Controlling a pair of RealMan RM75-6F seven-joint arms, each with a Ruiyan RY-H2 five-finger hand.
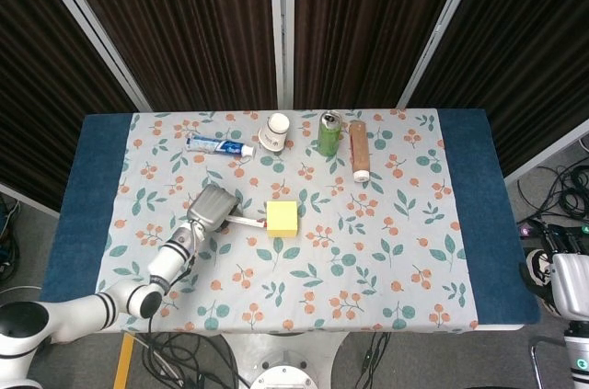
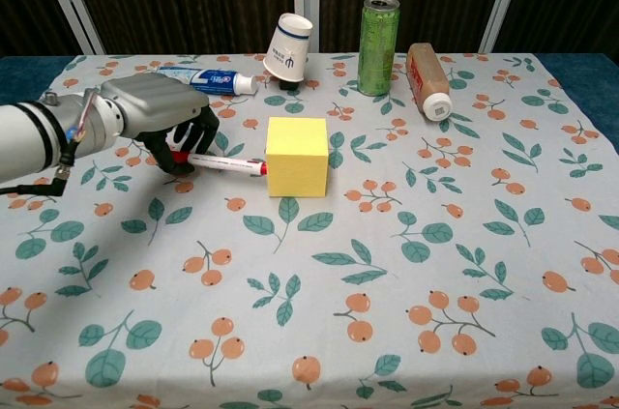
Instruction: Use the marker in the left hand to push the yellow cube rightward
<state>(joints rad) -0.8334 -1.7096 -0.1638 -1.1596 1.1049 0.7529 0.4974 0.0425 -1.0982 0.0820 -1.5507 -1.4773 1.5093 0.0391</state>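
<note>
A yellow cube [image 2: 297,156] [image 1: 282,219] sits on the floral tablecloth, left of the middle. My left hand [image 2: 160,117] [image 1: 211,208] is just left of it and grips a white marker [image 2: 228,165] [image 1: 246,221] with a red cap. The marker lies nearly level, pointing right, and its red tip touches the cube's left face. My right hand [image 1: 558,280] hangs off the table's right edge in the head view; how its fingers stand is not discernible.
Along the back stand a toothpaste tube [image 2: 203,81], a tipped paper cup [image 2: 288,45], a green can [image 2: 378,32] and a brown bottle [image 2: 427,78] lying on its side. Bare cloth [image 2: 455,235] stretches right of the cube.
</note>
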